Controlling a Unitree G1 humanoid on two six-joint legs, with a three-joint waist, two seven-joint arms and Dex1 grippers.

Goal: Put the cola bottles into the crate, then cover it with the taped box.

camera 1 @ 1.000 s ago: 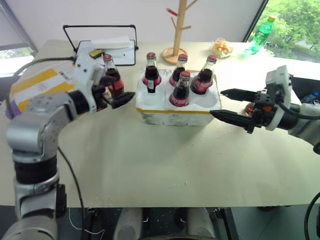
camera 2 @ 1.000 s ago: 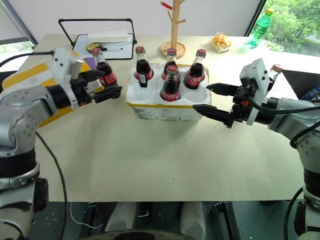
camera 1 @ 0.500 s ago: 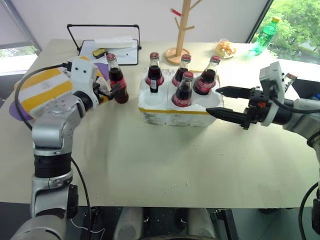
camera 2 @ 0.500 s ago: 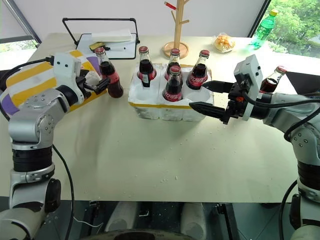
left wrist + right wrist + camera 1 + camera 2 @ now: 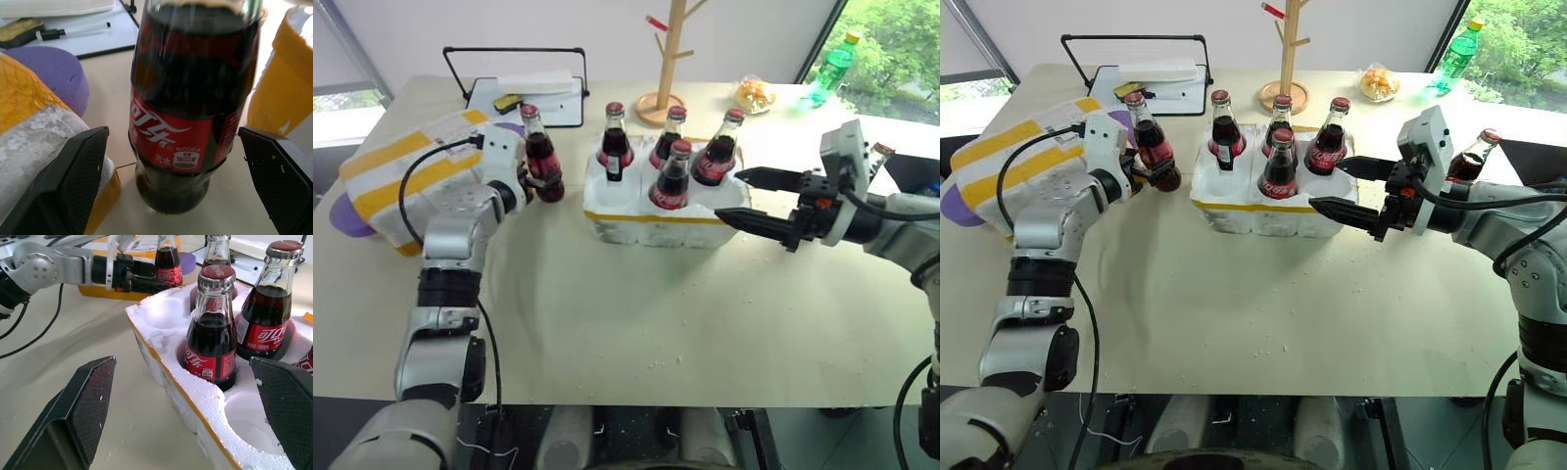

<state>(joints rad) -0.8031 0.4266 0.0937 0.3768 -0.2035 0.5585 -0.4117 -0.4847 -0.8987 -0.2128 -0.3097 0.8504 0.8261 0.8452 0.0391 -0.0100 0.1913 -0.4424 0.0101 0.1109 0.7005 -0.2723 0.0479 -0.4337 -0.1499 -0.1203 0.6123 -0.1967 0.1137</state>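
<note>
Four bottles [image 5: 674, 176] stand in the crate [image 5: 651, 220] at table centre. A fifth bottle [image 5: 540, 157] stands on the table left of the crate, between the spread fingers of the left gripper [image 5: 540, 181], not clamped. The taped box [image 5: 406, 176] lies further left. The right gripper [image 5: 759, 201], fingers spread and empty, hovers at the crate's right end; another bottle [image 5: 1474, 155] stands behind it.

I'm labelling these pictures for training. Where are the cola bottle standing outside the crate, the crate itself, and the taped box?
loose cola bottle [image 5: 541, 157]: left eye view, red label.
crate [image 5: 651, 227]: left eye view, front wall.
taped box [image 5: 396, 171]: left eye view, top face, between the tape bands.
</note>
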